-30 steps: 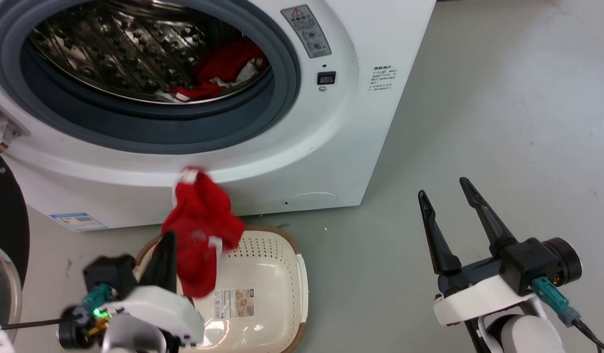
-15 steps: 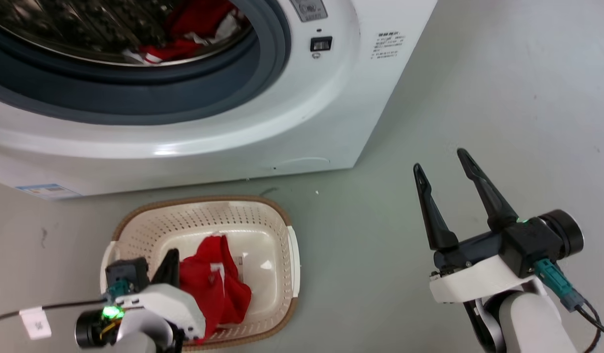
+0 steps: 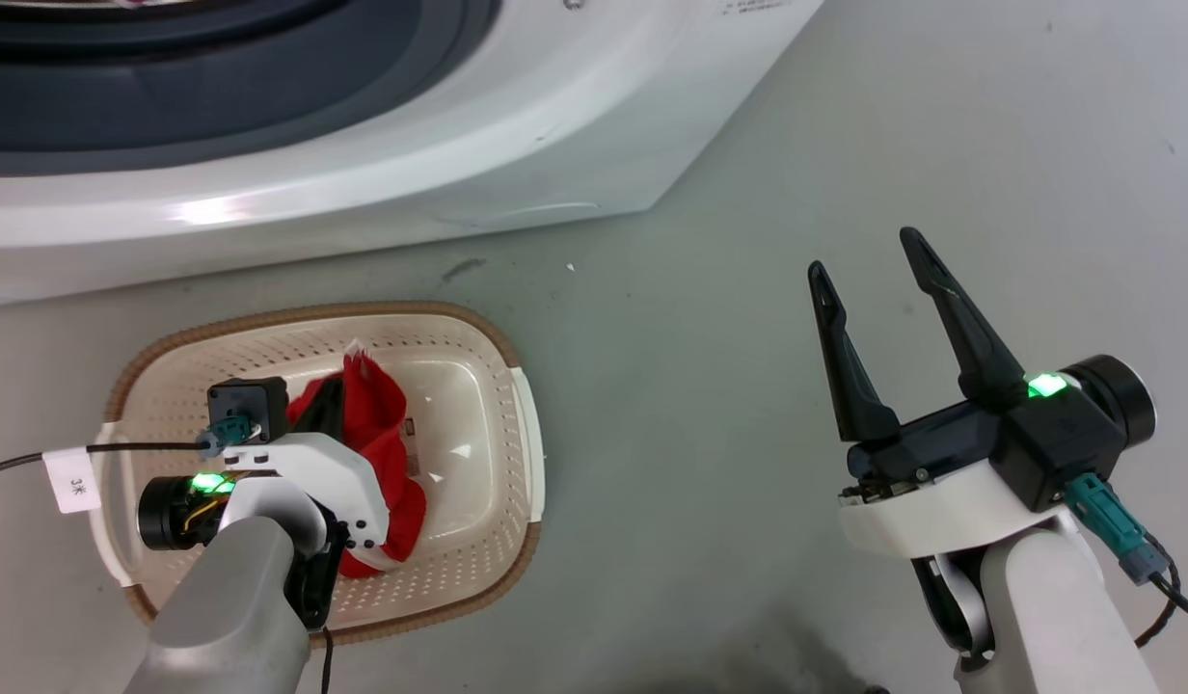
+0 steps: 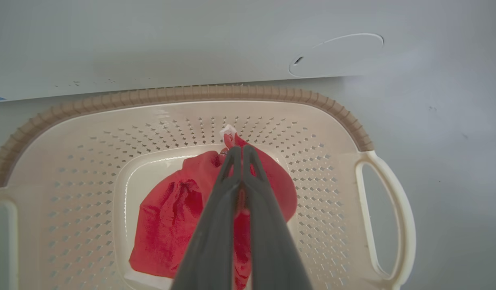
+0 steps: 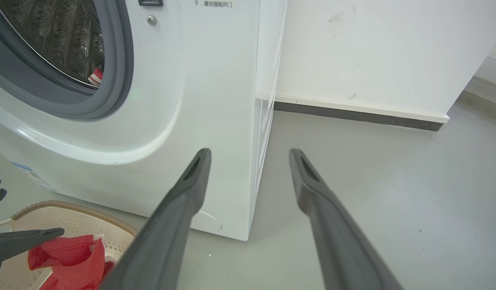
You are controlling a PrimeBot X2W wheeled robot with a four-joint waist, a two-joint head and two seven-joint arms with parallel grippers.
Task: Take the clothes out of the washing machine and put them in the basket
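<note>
pinching a red garment (image 4: 171,217) with the left claw (image 4: 240,151) at the middle of the basket (image 4: 332,169), beside the washing machine (image 3: 363,173); holding the right claw (image 3: 862,253) spread above the floor (image 3: 700,386).

bright, even light from above, with soft shadows. in the head view a glare streak lies on the washing machine (image 3: 208,207) front, and small highlights dot the basket (image 3: 459,450) bottom. a dim shadow darkens the grey floor (image 3: 796,660) at that view's lower edge. the left fingers (image 4: 215,241) blur near their camera.
</note>
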